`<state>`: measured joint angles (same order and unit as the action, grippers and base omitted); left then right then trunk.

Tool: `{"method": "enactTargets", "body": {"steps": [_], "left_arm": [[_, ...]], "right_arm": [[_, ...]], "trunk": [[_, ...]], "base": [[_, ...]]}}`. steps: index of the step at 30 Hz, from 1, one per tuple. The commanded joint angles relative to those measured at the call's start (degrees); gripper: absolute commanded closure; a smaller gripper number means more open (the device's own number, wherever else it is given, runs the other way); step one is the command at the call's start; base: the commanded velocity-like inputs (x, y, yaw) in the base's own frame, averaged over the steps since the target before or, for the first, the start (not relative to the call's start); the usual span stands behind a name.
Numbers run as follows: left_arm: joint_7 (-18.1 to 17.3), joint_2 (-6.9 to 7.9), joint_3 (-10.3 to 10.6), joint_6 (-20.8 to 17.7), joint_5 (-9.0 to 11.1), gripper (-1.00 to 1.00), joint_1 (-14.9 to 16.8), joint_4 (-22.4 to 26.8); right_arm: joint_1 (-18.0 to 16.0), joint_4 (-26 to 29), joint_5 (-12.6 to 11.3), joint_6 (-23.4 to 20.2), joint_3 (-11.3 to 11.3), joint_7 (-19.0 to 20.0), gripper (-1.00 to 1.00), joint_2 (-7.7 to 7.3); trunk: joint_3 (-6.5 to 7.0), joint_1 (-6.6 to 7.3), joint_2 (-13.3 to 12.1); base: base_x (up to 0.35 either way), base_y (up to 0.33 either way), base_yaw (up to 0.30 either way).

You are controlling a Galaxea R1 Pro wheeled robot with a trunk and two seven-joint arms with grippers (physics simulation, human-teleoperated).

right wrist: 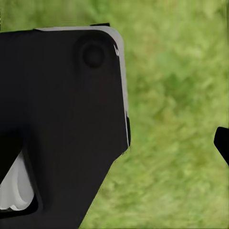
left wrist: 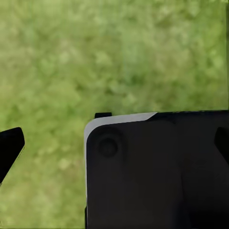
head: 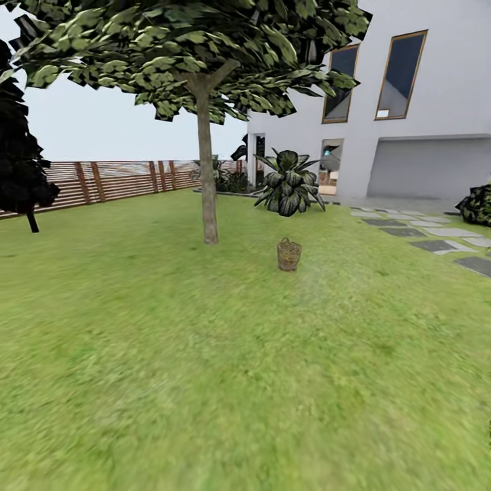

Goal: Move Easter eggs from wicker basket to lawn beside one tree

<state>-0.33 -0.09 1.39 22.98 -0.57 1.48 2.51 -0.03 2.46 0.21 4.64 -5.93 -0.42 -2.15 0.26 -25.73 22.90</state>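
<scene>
Ahead, the wicker basket (head: 289,254) stands on the lawn (head: 204,354) just beside the tree (head: 207,184), far from both grippers, whose jaw spacing I cannot tell.

Lawn (head: 204,382) showing mottled green; wicker basket (head: 289,255) showing tan-brown open weave; tree (head: 206,177) trunk looking pale grey-brown, leaves blocky green; fence (head: 102,180) brown-slatted; house (head: 409,136) white.

Wicker basket (head: 289,254) on lawn (head: 204,354), right of tree (head: 206,177)
</scene>
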Motion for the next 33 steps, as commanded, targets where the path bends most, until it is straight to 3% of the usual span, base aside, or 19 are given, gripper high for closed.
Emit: {"method": "enactTargets", "body": {"steps": [1, 12, 33], "left_arm": [[0.0, 0.01, 0.1, 0.2, 0.0, -1.0, 0.0, 0.0], [0.0, 0.01, 0.1, 0.1, 0.0, -1.0, 0.0, 0.0], [0.0, 0.01, 0.1, 0.2, 0.0, -1.0, 0.0, 0.0]], "right_arm": [[0.0, 0.0, 0.0, 0.2, -0.4, 0.0, -1.0, 0.02], [0.0, 0.0, 0.1, 0.2, -0.1, 0.0, -1.0, 0.26], [0.0, 0.0, 0.3, 0.2, 0.1, 0.0, -1.0, 0.62]], "trunk": [[-0.01, -0.05, 0.0], [-0.01, -0.05, 0.0], [-0.01, -0.05, 0.0]], "base": [[0.336, 0.0, -0.214], [0.336, 0.0, -0.181], [0.336, 0.0, -0.014]]}}
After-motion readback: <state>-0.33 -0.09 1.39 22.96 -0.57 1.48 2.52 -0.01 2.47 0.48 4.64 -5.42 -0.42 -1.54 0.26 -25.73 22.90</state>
